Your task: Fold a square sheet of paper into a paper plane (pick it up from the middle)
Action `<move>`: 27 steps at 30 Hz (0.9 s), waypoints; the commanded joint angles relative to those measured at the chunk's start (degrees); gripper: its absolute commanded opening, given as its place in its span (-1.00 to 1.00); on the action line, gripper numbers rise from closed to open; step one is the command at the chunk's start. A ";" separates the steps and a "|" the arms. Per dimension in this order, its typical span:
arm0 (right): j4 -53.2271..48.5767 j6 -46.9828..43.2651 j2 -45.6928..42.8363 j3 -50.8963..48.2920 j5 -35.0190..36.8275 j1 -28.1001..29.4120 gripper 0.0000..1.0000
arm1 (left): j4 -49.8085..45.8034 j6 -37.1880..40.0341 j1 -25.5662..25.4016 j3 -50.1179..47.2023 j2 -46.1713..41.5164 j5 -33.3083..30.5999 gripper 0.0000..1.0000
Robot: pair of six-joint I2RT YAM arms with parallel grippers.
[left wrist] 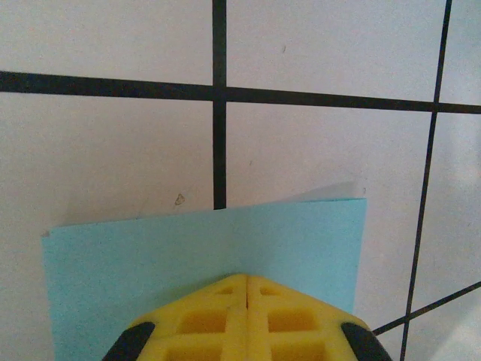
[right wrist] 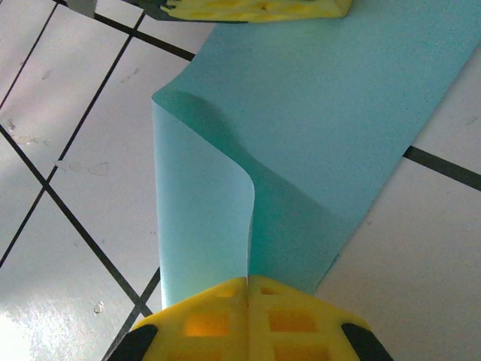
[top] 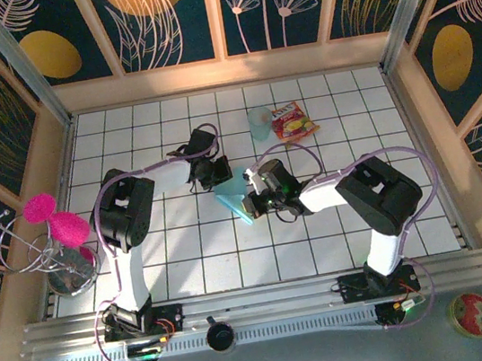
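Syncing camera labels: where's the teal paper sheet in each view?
Top external: paper sheet mid-table, between left pincer and right pincer.
Left wrist: paper sheet bottom centre, beneath left pincer.
Right wrist: paper sheet centre, curling from right pincer to top edge.
Shared landmark: black-lined white tile tabletop.

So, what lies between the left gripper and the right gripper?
The square sheet of paper spans that gap. In the right wrist view it runs from the right gripper up to the left gripper, only the right one shut on it.
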 commanded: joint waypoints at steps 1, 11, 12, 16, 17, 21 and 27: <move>-1.54 0.11 1.13 1.62 0.69 -0.36 -1.00 | -3.22 1.25 0.17 0.07 2.37 -0.43 -0.98; -3.43 0.09 1.86 1.67 1.87 -0.36 -1.00 | -3.27 -0.06 0.16 0.37 -2.26 -2.49 -0.90; -3.59 0.15 1.73 1.66 2.05 -0.36 -1.00 | -2.71 -0.92 0.17 -0.18 -4.03 -3.49 -0.87; -4.00 0.47 1.76 1.91 2.05 -0.37 -1.00 | 0.56 -4.99 0.17 -4.41 -11.11 -5.97 -0.69; -4.12 0.50 1.79 2.05 2.05 -0.36 -1.00 | 1.52 -6.00 0.17 -5.78 -12.65 -5.69 -0.68; -5.40 0.83 2.19 2.86 1.79 -0.46 -1.00 | 6.53 -10.71 -0.07 -12.72 -17.84 -1.57 -0.61; -6.32 0.84 2.04 3.13 1.35 -0.45 -1.00 | 9.08 -15.25 -3.22 -18.89 -20.99 1.50 -0.68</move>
